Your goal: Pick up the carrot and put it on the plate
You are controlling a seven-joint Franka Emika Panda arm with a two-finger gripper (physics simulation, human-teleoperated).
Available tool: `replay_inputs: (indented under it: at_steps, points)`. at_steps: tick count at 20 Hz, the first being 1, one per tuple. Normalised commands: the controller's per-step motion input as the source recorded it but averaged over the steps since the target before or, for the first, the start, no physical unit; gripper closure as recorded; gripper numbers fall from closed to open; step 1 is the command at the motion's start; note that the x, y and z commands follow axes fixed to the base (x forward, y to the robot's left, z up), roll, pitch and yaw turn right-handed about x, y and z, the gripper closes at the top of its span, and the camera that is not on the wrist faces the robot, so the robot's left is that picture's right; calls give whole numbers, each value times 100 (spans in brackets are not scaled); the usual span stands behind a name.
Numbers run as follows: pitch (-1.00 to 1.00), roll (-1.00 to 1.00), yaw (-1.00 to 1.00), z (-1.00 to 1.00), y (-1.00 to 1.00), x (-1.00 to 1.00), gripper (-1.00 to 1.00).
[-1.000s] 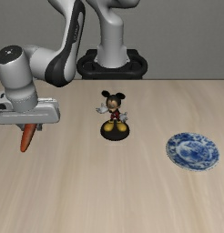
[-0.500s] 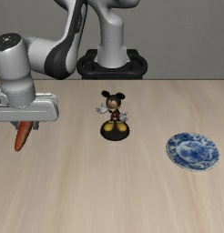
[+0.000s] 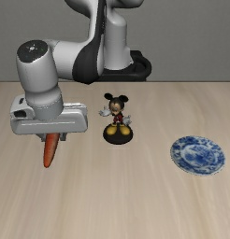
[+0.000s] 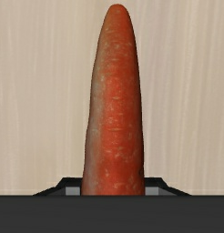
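Carrot (image 3: 50, 152) (image 4: 114, 109) is held about level over the table (image 3: 136, 205), at the exterior view's left. The gripper (image 3: 52, 137) has its jaws closed on the carrot's thick end. The plate (image 3: 197, 154) lies well apart, at the exterior view's right. A Mickey figure (image 3: 116, 119) stands between them.

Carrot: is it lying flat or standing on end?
Lying flat: the carrot is held about level in the gripper, thick end gripped, point toward the exterior camera.

The wooden table (image 3: 136, 205) carries a Mickey Mouse figurine (image 3: 115, 119) and a blue-patterned plate (image 3: 197, 154).
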Motion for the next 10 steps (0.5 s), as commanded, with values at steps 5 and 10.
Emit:
replay_inputs:
  at_steps: [5, 10]
  points:
    - [0, 0, 0, 0, 100, 0, 100]
    - [0, 0, 0, 0, 100, 0, 100]
